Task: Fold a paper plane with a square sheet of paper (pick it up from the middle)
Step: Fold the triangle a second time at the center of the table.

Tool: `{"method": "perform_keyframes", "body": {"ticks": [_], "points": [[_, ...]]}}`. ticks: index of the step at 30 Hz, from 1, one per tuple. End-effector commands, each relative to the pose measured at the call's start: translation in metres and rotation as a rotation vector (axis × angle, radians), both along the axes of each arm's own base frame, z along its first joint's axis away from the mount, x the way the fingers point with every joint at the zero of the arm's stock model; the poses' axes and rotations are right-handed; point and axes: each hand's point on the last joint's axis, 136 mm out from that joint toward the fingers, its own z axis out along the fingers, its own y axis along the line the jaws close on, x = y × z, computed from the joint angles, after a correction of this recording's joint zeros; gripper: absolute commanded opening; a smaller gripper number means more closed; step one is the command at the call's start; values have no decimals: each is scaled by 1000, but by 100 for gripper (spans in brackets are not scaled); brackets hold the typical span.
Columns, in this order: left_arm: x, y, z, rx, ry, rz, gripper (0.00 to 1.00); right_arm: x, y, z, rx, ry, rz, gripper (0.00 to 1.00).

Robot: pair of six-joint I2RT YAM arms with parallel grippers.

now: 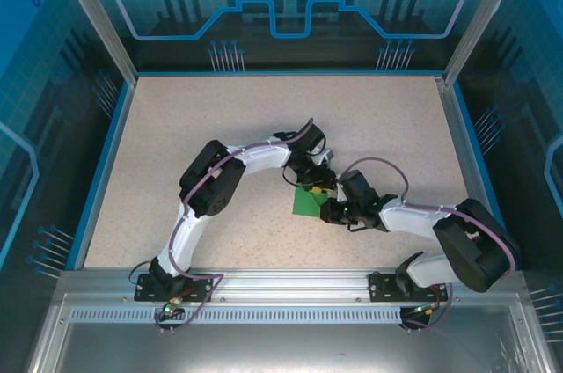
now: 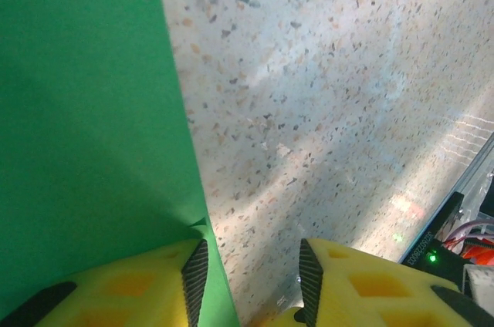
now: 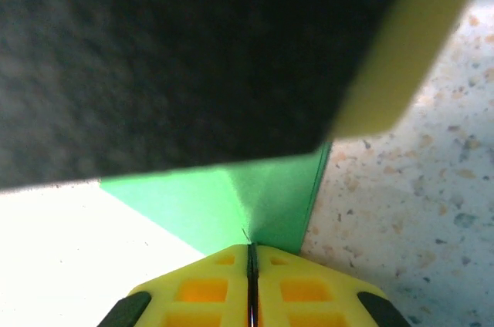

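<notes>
- Yellow fingers (image 2: 139, 284) of the left gripper (image 2: 251, 284) are sitting at the bottom of the left wrist view. Their black ribbed pads are standing apart, so the claw is open, with bare speckled table (image 2: 332, 96) showing in the gap.
- One of these fingers is hanging over the green paper (image 2: 85, 111). The paper's straight edge is running down the view and passing just inside that finger's pad. Nothing is being clamped there.
- On the right wrist, the right gripper (image 3: 251, 265) is pressing its two yellow fingers together, leaving only a thin dark seam between them.
- A crease in the paper is leading straight into that seam, so this claw is pinching the paper at its fold.
- Above the pinch, a large dark blurred shape (image 3: 170, 57) with a pale yellowish edge is covering most of that view. I cannot tell what it is.
- From above, the paper is lying near the middle of the table, between the two grippers, with the left one at its far side and the right one at its near right edge.
- Both arms are bending inward and meeting over the paper, the left arm (image 1: 211, 184) from the left and the right arm (image 1: 457, 241) from the right.
</notes>
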Motion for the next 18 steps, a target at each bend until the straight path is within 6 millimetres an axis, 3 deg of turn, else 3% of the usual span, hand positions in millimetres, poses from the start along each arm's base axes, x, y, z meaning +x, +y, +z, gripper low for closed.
{"method": "perform_keyframes", "body": {"ticks": [1, 12, 18], "points": [[21, -6, 16, -45, -84, -11, 43, -34, -16, -30, -110, 134, 41, 9], [39, -8, 64, -125, -161, -10, 51, -35, -14, -32, -116, 141, 50, 9], [39, -1, 85, -128, -189, -23, 52, -33, -11, -31, -115, 142, 56, 9]]}}
